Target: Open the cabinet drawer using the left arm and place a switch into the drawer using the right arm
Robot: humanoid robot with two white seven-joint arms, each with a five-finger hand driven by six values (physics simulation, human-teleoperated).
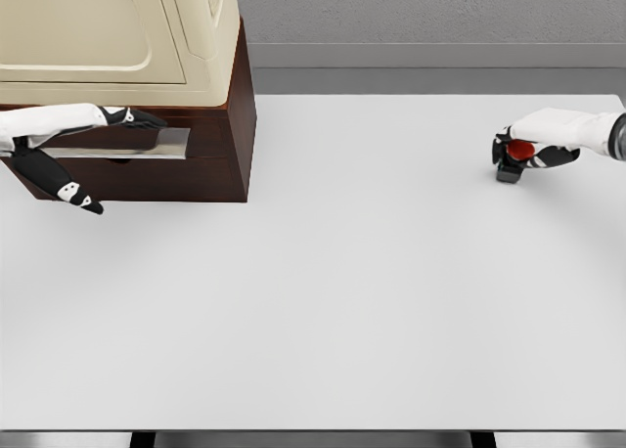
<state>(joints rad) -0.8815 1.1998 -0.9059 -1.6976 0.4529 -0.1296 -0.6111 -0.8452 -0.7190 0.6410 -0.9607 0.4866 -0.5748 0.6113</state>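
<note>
left hand (68, 150), fingers spread, at the dark wooden cabinet's drawer (147, 159); right hand (536, 147) gripping the red-buttoned black switch (514, 157)

A plain simulated workroom with a large white table (372, 301) set before a grey wall (430, 8).

The table fills most of the head view, its top smooth, matte and evenly lit, with only soft, faint shadows. Its near edge runs along the bottom of the view, where a thin metallic strip (293, 438) shows with two short dark gaps in it. Behind the far edge, the wall has a rough, speckled grey texture. Along its base runs a paler grey band (430, 56), like a skirting board, and below that lies a darker grey strip of floor (430, 80). The light is flat and diffuse, with no visible lamp or window.
</note>
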